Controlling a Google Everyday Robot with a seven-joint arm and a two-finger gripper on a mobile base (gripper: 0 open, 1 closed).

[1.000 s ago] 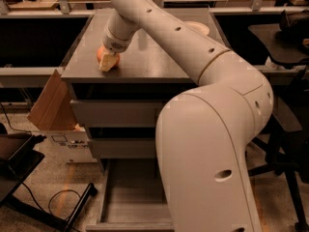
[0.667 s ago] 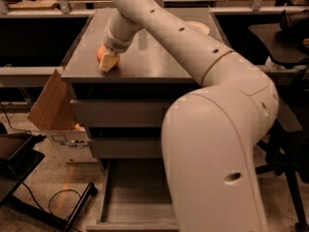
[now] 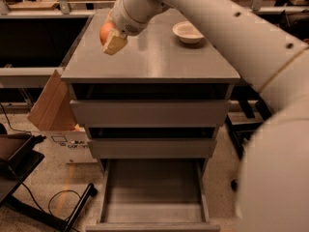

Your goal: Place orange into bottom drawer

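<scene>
The orange (image 3: 105, 32) is a small round fruit held in my gripper (image 3: 112, 40) above the left part of the grey cabinet's top (image 3: 159, 57). The gripper's pale fingers (image 3: 116, 43) are shut on the orange, and it looks lifted a little off the surface. My white arm (image 3: 227, 28) reaches in from the right and over the cabinet. The bottom drawer (image 3: 153, 190) is pulled out at the bottom of the view, a shallow grey tray with a bare floor. The two drawers above it (image 3: 149, 112) are closed.
A white bowl (image 3: 187, 32) sits at the back right of the cabinet top. A cardboard box (image 3: 53, 105) leans against the cabinet's left side. A dark chair base and cables (image 3: 29, 178) lie on the floor at the left. My white body fills the right side.
My arm has moved, showing more of the cabinet front and the open drawer. The gripper with the orange now looks higher over the top's left edge.
</scene>
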